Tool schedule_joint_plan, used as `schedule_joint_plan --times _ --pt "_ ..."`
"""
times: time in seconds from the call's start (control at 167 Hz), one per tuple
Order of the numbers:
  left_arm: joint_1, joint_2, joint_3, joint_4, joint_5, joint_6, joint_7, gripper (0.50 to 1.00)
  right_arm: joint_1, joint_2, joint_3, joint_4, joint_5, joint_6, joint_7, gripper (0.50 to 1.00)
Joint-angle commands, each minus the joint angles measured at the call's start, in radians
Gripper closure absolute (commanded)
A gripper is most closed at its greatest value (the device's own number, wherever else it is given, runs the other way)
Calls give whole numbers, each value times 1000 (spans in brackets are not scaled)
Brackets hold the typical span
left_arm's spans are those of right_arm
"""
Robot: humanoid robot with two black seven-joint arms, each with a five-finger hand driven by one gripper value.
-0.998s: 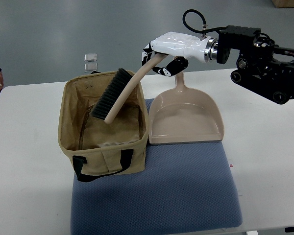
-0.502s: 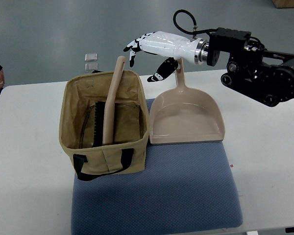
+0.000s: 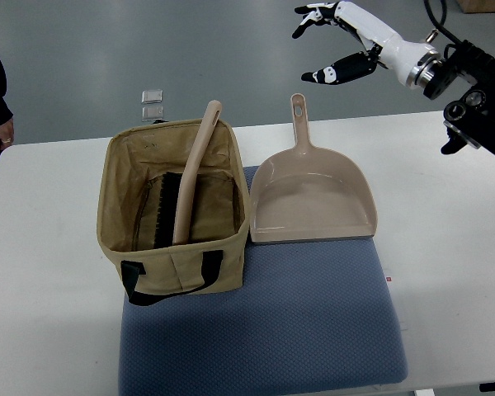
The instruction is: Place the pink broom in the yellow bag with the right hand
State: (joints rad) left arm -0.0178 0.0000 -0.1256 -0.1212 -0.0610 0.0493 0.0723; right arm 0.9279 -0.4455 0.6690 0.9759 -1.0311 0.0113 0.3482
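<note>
Right, I've got the right hand (image 3: 334,41) up in the top corner, white shell, black-tipped fingers (image 3: 320,11) splayed, gripping nothing. My pink broom (image 3: 187,181) sits inside the yellow bag (image 3: 175,208), dark bristles down against the floor, its smooth curved handle leaning on the far rim and poking out. That bag is soft canvas, boxy, black straps, resting partly on a dimpled blue mat (image 3: 272,322). Beside it lies a glossy pink dustpan (image 3: 312,194).
</note>
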Motion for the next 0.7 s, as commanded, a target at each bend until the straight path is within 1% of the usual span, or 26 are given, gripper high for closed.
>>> schedule_joint_plan --times 0.0,0.09,0.209,0.406,0.52,0.562,0.645,0.693 --pt "-1 0 0 0 0 0 0 500 -92 14 81 -22 151 -40 0 589" --pt "-1 0 0 0 0 1 1 500 -153 36 141 -54 292 -80 2 589" --pt "-1 0 0 0 1 0 0 500 -205 80 179 -89 465 -109 2 589" --pt "-1 0 0 0 1 0 0 500 -248 136 185 -123 631 -120 0 587" --pt "1 0 0 0 0 1 0 500 -259 159 185 -124 698 -99 0 587" --pt "-1 0 0 0 0 1 0 500 -264 165 185 -126 717 -76 0 587" --pt "1 0 0 0 0 0 0 500 -264 188 202 -131 738 -2 2 587" --pt "-1 0 0 0 0 0 0 500 -265 198 222 -137 740 19 2 587"
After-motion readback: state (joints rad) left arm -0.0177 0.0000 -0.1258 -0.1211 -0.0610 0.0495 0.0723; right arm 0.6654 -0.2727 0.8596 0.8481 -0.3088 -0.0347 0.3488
